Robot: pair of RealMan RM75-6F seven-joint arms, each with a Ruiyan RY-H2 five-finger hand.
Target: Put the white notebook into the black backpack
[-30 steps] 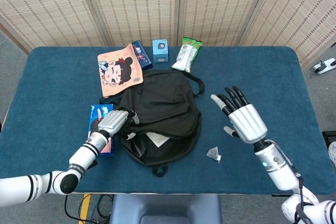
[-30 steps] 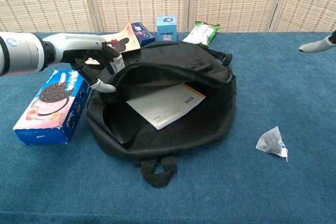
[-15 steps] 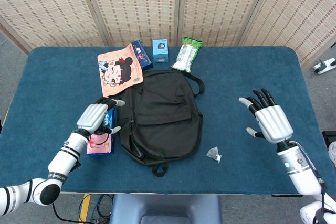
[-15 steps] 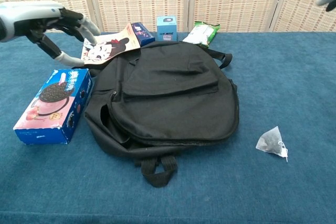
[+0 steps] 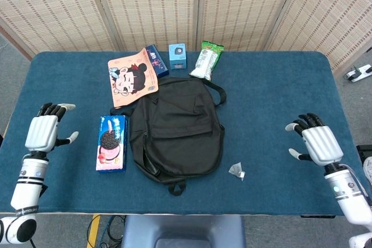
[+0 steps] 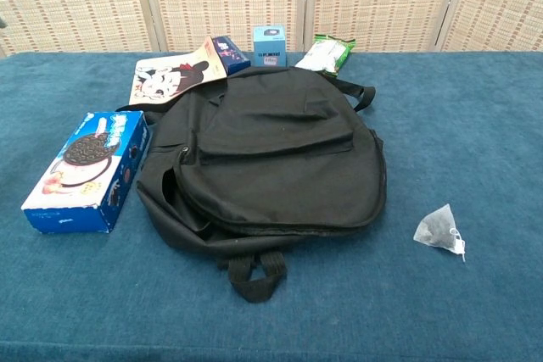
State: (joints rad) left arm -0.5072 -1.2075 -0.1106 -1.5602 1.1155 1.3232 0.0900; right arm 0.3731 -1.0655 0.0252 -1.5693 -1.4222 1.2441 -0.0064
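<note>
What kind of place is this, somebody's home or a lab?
Probably a lab or test room: woven folding screens fence off one blue-covered table, where a black backpack and snack packs lie between two robot hands.

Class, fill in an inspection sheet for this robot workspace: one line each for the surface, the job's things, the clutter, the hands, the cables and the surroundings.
Surface: blue cloth-covered table.
Job's things: black backpack lies flat at the centre with its flap down; white notebook not visible.
Clutter: cookie box left of the backpack; cartoon pouch, dark blue box, light blue box and green snack pack along the far side; small clear packet at the near right.
Hands: left hand and right hand hold nothing, fingers apart, near the table's side edges.
Cables: black cables on the floor under the near edge.
Surroundings: woven folding screen behind the table.
</note>
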